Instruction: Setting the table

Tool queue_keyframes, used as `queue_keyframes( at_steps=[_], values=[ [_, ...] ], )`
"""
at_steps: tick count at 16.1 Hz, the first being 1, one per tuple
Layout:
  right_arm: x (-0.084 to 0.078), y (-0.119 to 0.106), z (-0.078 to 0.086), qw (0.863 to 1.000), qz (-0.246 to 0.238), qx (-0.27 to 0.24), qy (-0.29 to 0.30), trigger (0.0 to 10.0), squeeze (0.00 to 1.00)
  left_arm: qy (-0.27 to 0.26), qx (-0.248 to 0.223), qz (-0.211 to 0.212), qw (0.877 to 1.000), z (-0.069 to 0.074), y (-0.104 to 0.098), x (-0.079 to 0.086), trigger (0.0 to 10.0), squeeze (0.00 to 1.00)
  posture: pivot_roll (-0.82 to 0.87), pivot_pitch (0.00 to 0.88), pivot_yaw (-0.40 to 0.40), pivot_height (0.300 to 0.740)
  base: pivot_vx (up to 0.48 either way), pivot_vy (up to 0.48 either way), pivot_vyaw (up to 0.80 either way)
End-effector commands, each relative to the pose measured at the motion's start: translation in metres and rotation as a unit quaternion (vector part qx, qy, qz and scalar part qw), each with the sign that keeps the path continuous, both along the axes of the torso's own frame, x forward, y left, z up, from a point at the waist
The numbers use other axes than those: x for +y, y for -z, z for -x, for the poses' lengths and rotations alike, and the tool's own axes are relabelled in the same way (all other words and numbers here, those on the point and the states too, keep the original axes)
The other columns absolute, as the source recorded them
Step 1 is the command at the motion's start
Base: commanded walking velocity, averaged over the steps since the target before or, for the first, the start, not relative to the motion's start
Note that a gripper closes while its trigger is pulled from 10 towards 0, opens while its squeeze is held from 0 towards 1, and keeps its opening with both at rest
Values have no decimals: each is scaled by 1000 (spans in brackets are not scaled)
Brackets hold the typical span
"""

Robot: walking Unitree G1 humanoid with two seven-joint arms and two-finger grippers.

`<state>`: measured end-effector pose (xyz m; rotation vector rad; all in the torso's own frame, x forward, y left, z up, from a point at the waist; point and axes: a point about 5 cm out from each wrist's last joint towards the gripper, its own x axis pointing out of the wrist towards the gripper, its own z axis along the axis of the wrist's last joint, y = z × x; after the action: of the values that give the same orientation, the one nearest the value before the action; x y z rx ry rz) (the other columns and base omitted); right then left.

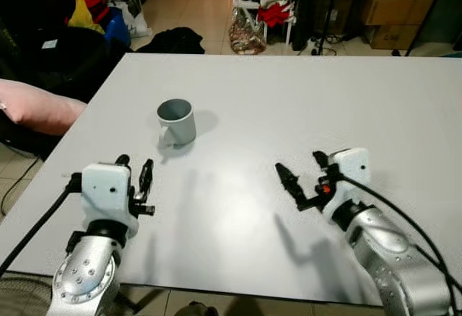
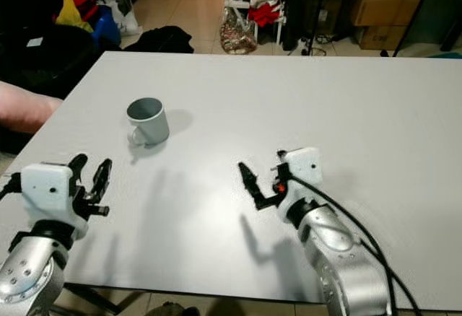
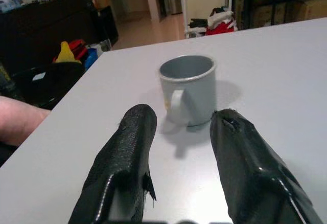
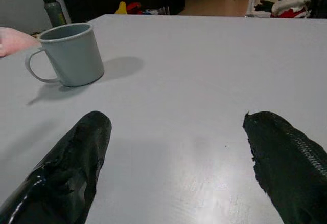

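A grey metal mug stands upright on the white table, left of centre, with its handle turned toward the near edge. My left gripper hovers open near the front left of the table, a short way in front of the mug, and its fingers hold nothing. My right gripper is open and empty over the front middle of the table. It points across the table; the mug stands well off to its left.
A pink cushion rests at the table's left edge. Past the far edge, bags and clothes lie on the floor, with a rack of clothing and cardboard boxes. A dark bottle stands behind the cushion.
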<state>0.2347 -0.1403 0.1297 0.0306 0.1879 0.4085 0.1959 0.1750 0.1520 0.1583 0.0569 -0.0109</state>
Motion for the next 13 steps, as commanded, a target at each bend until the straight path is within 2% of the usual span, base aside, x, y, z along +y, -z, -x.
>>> queue_keyframes(
  at_steps=[1,6,7,9,10,11,12,13],
  values=[
    [-2,0,2,1000,3,-4,12,10000,0,1,-2,-5,1000,1,-2,0,10000,0,-45,0,68,740,0,-480,0],
    [0,1,4,1000,-2,-4,25,10000,0,8,0,-12,1000,-1,-1,-2,10000,0,-62,0,76,740,0,-480,0],
    [-1,1,7,1000,7,-5,26,10000,0,7,-1,0,1000,-6,-1,-3,10000,0,-74,0,90,740,0,0,0],
    [-4,0,9,999,35,-20,33,10000,0,9,-1,-7,1000,-12,1,-3,10000,0,-82,0,98,740,0,0,800],
    [-8,0,10,998,36,-20,51,10000,86,16,-1,1,1000,-16,4,-4,10000,0,-98,0,110,740,0,0,800],
    [-12,0,11,997,31,-18,66,10000,337,18,5,-4,1000,-18,9,-4,10000,165,-111,0,113,740,0,0,800],
    [-16,2,14,997,24,-10,74,10000,1000,28,5,-6,1000,-19,12,-5,10000,820,-127,0,118,740,0,0,800],
    [-18,2,15,997,25,-8,73,10000,1000,32,1,-9,999,-19,12,-6,10000,988,-127,0,118,740,0,0,800]
  ],
)
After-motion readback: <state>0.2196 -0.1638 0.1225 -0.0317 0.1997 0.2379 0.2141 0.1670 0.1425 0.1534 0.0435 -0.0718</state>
